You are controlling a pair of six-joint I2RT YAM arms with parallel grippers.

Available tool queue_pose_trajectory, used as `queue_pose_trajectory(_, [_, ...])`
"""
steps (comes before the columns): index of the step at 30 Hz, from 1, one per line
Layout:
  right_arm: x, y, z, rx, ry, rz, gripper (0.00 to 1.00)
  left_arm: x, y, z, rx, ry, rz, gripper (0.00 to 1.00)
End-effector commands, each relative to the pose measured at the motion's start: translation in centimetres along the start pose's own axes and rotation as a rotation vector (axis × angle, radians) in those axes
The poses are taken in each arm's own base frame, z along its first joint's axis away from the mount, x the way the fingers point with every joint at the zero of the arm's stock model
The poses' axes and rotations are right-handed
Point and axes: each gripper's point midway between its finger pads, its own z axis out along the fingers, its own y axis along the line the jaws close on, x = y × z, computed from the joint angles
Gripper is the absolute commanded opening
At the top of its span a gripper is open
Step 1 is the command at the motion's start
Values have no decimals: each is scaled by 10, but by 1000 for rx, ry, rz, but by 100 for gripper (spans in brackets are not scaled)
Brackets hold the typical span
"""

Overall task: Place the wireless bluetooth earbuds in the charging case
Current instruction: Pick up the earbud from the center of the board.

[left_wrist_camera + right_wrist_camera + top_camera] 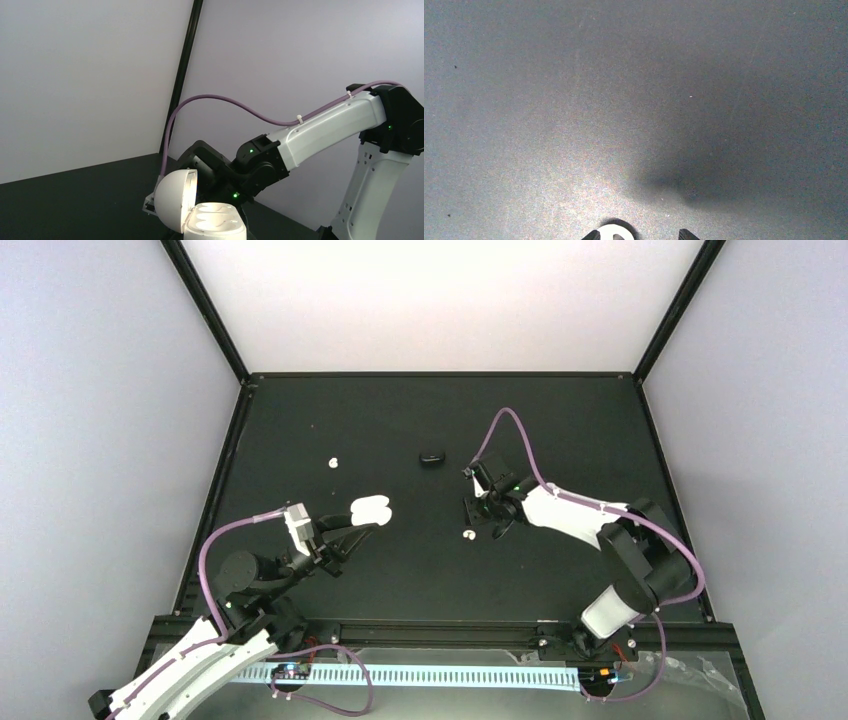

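Note:
The charging case (371, 509) is white with its lid swung open, and my left gripper (364, 526) is shut on its base, left of centre. In the left wrist view the case (216, 226) shows two empty wells, its lid (172, 202) standing up on the left. One white earbud (469, 535) lies on the black table just under my right gripper (486, 527). In the right wrist view this earbud (613, 233) sits between the open fingertips (591, 235), close to the left one, with a gap to the right one. A second earbud (334, 462) lies further back on the left.
A small black oval object (432, 457) lies on the table (560, 430) behind the right gripper. The black frame posts and grey walls enclose the table. The right arm (320, 130) fills the background of the left wrist view.

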Motion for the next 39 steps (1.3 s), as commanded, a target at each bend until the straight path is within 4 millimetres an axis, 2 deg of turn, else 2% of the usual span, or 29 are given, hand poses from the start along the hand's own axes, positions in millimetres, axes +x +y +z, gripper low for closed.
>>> queue_pose_trajectory(1, [2,3,9,-16,25,-21,39,-6,-3,-1,11,-18,1,2])
queue_pose_trajectory(13, [22,-4,17,-5,73,-28,33,-3,-1,2,6,-14,7,2])
queue_pose_trajectory(25, [46,8,22,-34,122,-48,32,-2,0,1,3,-14,4,2])
queue_pose_trajectory(39, [50,18,21,-68,124,-48,14,-1,0,0,5,-15,-4,1])
